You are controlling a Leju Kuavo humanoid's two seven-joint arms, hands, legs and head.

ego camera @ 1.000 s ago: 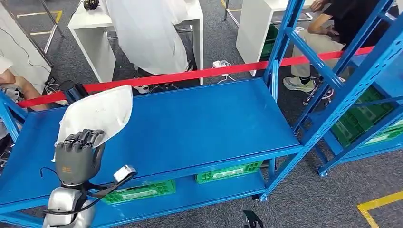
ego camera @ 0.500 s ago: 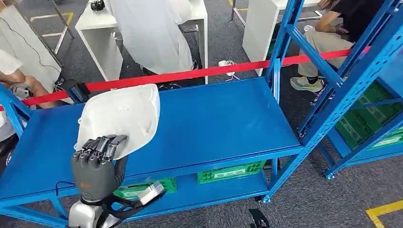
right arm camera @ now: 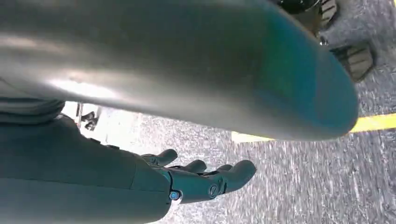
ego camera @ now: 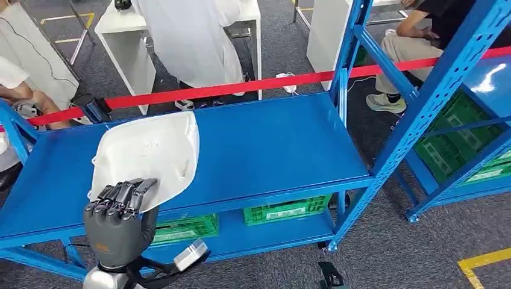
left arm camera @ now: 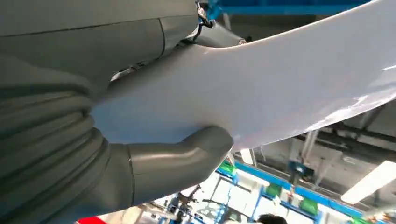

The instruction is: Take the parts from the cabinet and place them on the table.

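The white moulded part (ego camera: 147, 155) is now held over the blue shelf at about the same height and tilt as a moment ago, near its front left edge, so I judge the placing not yet done. My left hand (ego camera: 117, 220) grips its near edge, thumb under, fingers on top. My right hand (right arm camera: 205, 179) hangs spread and empty over grey floor. Behind a red barrier tape (ego camera: 241, 88), people sit by white benches.

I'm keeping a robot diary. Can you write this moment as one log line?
left hand: holds white part over blue shelf | right hand: hangs empty, fingers apart | part not yet released
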